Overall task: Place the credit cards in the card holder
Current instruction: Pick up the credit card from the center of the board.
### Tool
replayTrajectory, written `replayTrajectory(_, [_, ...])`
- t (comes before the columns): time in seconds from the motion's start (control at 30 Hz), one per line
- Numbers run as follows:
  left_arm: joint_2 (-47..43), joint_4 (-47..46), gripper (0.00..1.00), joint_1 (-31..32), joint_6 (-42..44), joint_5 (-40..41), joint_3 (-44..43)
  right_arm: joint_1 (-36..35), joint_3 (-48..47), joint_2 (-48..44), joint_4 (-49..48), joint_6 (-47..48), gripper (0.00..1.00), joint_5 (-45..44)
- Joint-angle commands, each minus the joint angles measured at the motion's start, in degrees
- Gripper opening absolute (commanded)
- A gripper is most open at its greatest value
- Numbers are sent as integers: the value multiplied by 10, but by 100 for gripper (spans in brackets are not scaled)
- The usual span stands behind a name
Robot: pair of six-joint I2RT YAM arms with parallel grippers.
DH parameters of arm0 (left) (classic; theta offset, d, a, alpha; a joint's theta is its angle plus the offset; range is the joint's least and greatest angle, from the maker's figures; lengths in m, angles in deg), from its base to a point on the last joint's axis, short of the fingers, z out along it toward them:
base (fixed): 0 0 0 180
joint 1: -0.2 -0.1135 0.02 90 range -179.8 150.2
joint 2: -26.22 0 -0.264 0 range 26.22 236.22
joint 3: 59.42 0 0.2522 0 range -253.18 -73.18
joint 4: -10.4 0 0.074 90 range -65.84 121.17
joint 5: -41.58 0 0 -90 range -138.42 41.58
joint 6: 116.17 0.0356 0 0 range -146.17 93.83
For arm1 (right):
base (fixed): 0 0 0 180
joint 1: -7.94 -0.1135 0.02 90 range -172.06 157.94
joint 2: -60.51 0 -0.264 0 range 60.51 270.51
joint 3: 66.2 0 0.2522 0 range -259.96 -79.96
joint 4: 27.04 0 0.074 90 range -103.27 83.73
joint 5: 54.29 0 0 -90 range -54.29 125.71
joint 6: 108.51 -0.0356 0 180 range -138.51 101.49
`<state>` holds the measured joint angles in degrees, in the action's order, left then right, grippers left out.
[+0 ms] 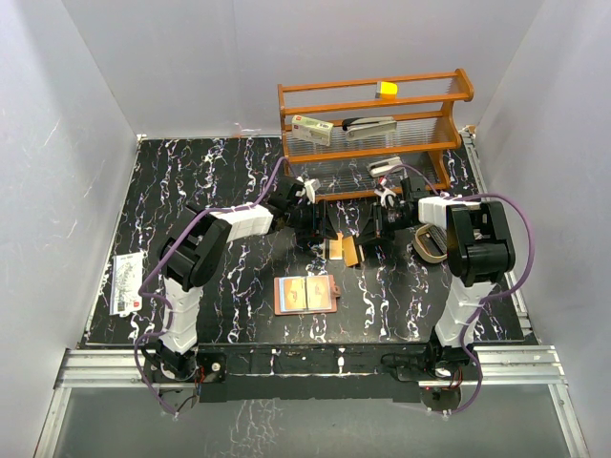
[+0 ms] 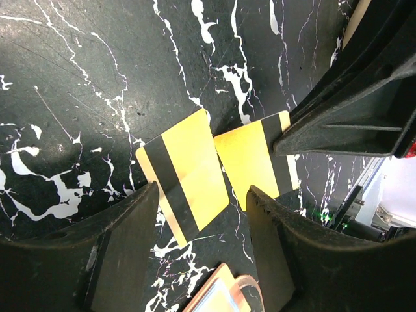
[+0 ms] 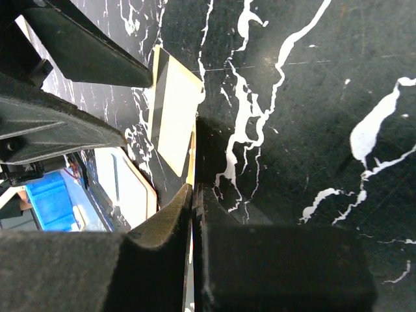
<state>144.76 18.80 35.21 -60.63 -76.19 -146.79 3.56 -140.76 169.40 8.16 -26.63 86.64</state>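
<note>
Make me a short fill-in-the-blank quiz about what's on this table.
1. The card holder lies ___ on the table.
2. Outside it, ___ credit cards with black stripes are in view.
3. The left gripper is open over one card; the ___ gripper is shut on the other card's edge.
4. A yellow block sits on the wooden rack's ___ shelf.
Missing words: open; two; right; top.

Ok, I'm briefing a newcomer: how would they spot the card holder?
From the orange wooden rack at the back, come forward past the two credit cards. The card holder lies open just nearer: reddish-brown, with two panels, wider than either card.
</note>
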Motion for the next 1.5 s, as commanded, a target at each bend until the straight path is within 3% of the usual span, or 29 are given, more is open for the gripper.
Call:
replayTrajectory(0.0, [26, 85, 57, 9, 35, 40, 7, 1, -24, 13, 8, 21, 0, 17])
replayTrajectory(1.0, [-3, 85, 65, 1, 45, 43, 34, 0, 15, -40, -54, -38, 0, 68])
replayTrajectory(1.47, [-14, 55, 66, -10, 31, 21, 58, -10, 42, -46, -140, -107, 0, 105])
